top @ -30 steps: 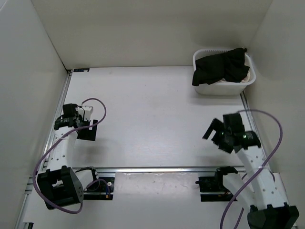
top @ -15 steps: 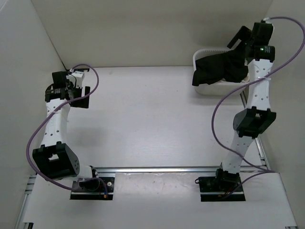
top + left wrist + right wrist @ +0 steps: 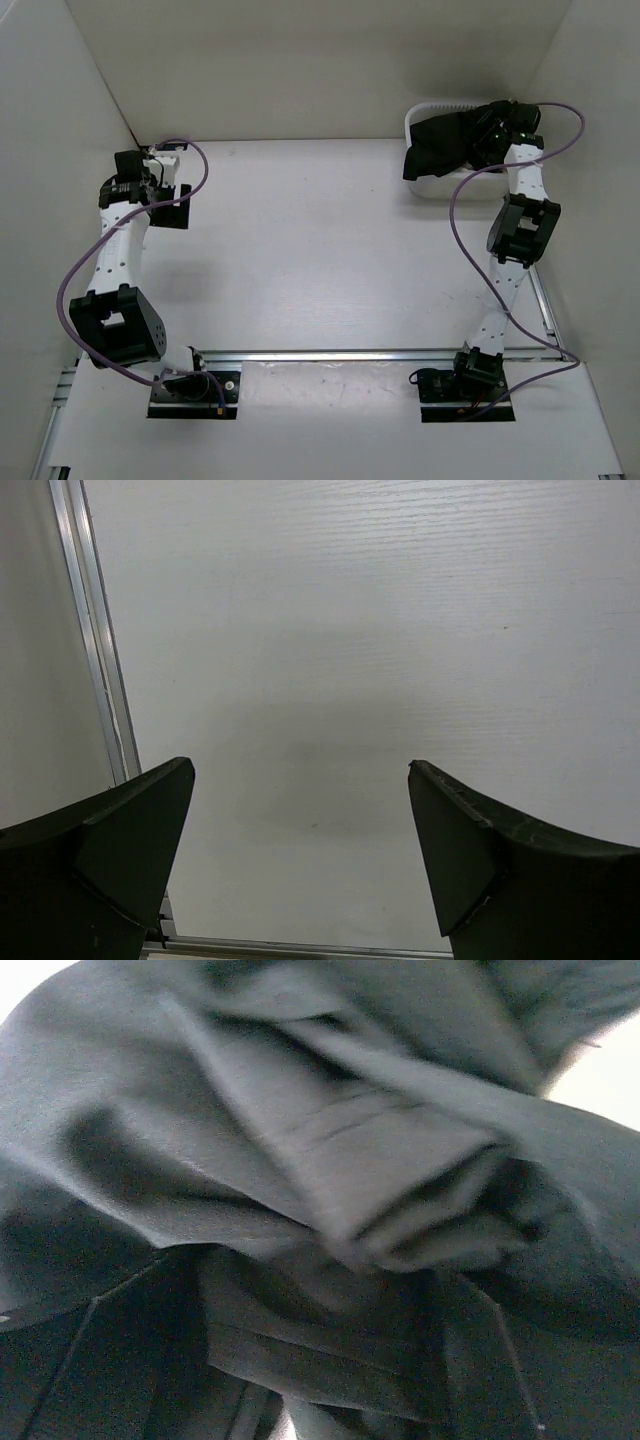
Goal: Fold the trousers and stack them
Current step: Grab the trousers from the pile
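Black trousers [image 3: 440, 148] in basket [image 3: 455, 188], upper right: right gripper [image 3: 497, 135] now dropped onto them, jaws wide, no grip evident; left gripper [image 3: 300, 860] wide, empty. Pickup looks next.

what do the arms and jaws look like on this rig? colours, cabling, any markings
Both alike: left arm and right arm have white links with black joint housings and black wrists. A purple cable loops loosely along each. Black base plates sit on a silver rail. Jaws are matte black and wedge-shaped. No markings readable.
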You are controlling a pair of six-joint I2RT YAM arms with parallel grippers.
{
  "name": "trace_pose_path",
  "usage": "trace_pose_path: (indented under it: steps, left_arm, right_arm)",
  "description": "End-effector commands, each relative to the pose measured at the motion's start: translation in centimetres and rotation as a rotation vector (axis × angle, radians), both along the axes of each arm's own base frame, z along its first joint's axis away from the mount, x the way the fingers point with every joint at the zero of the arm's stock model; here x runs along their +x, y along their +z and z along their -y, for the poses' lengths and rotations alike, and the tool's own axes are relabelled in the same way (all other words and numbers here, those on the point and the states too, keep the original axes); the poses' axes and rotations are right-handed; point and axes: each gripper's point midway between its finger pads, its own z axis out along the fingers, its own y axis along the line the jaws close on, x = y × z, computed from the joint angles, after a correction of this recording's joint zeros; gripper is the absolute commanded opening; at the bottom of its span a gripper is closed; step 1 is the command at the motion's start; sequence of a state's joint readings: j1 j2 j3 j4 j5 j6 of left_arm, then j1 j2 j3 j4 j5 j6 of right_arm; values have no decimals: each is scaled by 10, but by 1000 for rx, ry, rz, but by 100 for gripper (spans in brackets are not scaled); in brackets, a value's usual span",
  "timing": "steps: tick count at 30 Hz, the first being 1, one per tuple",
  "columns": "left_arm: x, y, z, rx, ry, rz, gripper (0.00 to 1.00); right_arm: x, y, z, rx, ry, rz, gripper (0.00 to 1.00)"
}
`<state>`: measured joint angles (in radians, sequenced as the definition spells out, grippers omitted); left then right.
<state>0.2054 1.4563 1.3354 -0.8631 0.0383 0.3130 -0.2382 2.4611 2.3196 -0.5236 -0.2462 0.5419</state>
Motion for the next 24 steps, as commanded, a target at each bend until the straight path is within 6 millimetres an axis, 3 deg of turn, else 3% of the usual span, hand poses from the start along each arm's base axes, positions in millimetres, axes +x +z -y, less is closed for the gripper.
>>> trace_pose_path:
  steps: [1, 5, 6, 8, 9, 12, 14, 15, 17, 19, 21, 22, 24]
  left_arm:
    - [3, 9, -1, 13, 5, 25, 100]
    - [6, 9, -2, 13, 5, 25, 100]
    - [7, 6, 0, 4, 0, 17, 100]
    - [7, 6, 0, 4, 0, 17, 100]
    - [7, 6, 0, 4, 0, 17, 100]
    - [7, 6, 1, -3, -6, 18, 100]
    - [7, 6, 1, -3, -6, 18, 100]
    - [7, 6, 1, -3, -6, 18, 100]
    - [6, 9, 2, -1, -6, 27, 100]
    - [6, 9, 2, -1, -6, 28, 100]
    - [5, 13, 2, 1, -6, 38, 100]
    - [5, 13, 2, 1, -6, 38, 100]
    - [5, 18, 4, -3, -11, 53, 100]
  right_arm:
    - [9, 60, -26, -44, 97, 146, 96]
    - [6, 61, -23, -86, 69, 117, 56]
    - [3, 58, -24, -84, 69, 109, 30]
    - [-1, 80, -26, -131, 66, 142, 13]
    - [-8, 92, -28, -170, 54, 140, 0]
    - [-15, 123, -47, -274, 98, 188, 0]
    - [-27, 163, -50, -360, 81, 243, 0]
    - [-37, 195, -61, -386, 78, 298, 0]
    - [-47, 225, -66, -421, 59, 351, 0]
    - [-63, 279, -70, -438, 27, 455, 0]
    - [-77, 316, -80, -442, 22, 525, 0]
    - [-93, 351, -80, -444, 6, 596, 0]
    - [-120, 393, -106, -440, 60, 709, 0]
